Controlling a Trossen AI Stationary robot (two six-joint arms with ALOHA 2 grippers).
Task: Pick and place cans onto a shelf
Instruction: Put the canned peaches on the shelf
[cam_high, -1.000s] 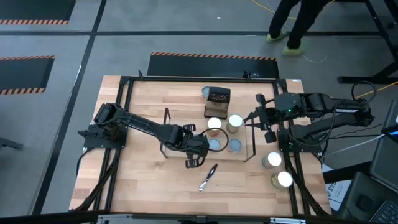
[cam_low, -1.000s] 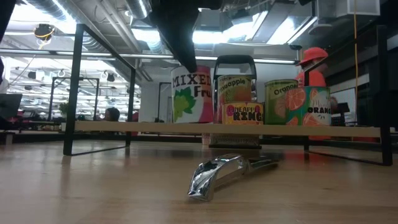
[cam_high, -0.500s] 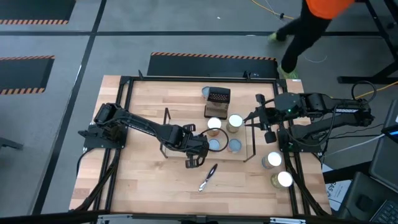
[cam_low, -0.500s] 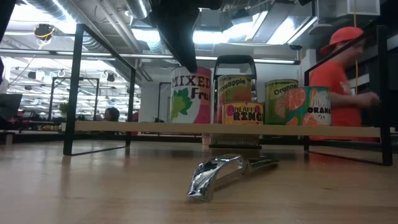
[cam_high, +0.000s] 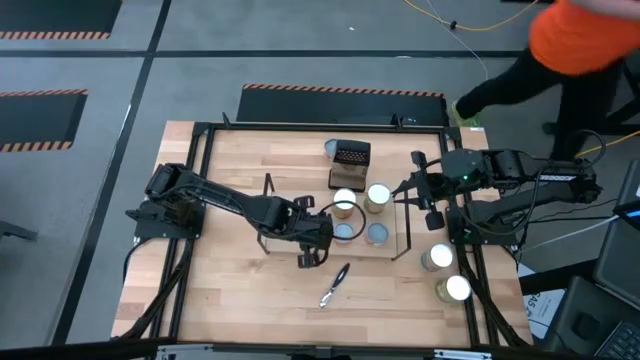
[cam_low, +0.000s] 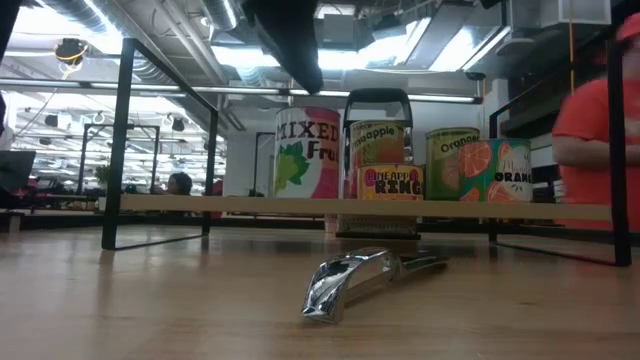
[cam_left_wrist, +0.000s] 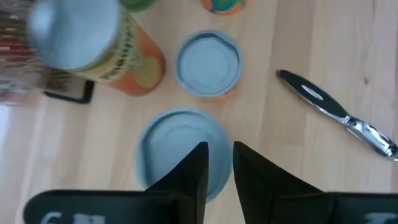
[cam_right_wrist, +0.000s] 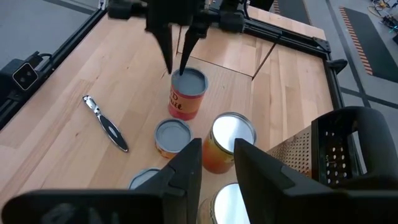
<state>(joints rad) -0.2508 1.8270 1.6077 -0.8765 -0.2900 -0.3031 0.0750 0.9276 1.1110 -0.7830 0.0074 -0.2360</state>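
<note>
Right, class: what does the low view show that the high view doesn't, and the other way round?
Only the low view: the printed labels, such as the Mixed Fruit can and the orange can, side-on on the shelf.
Only the high view: both arms, with the left gripper over the cans, the right gripper by the shelf's right end, and two more cans off the shelf near the right arm.
Both: the silver tool lying on the table.

The wooden table (cam_high: 230, 280) carries a shelf (cam_high: 275, 240) holding five cans (cam_high: 345, 200), with a metal opener (cam_high: 334, 284) just beside the shelf and two cans (cam_high: 437, 257) near the right arm.
</note>
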